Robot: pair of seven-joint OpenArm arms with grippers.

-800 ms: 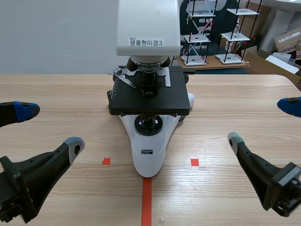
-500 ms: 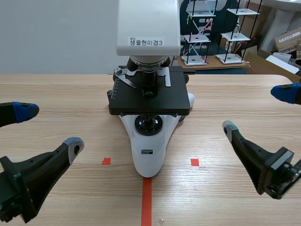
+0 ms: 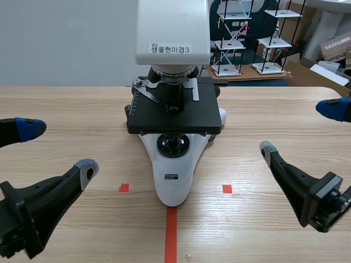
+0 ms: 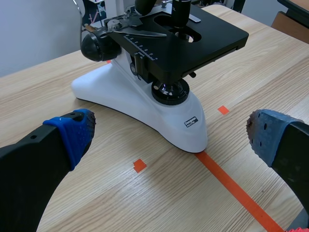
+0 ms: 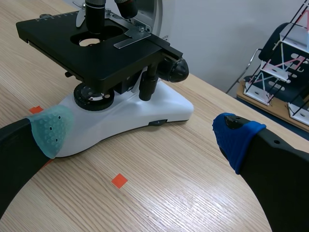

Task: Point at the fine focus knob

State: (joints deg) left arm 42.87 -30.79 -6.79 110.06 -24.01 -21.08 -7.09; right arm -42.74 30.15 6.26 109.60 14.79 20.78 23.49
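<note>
One wood-grain table (image 3: 66,104). White microscope (image 3: 174,181) sits mid-table, with a flat matte-black stage and head label "생물현미경3". Left gripper (image 3: 58,148) and right gripper (image 3: 301,129) are near the front corners, fingers spread wide. Fine focus knob (image 5: 175,70) is round glossy black on the microscope's side, well ahead of right gripper, untouched.

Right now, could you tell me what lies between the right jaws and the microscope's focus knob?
Only bare wooden table; the scene view shows nothing standing in that stretch.
</note>
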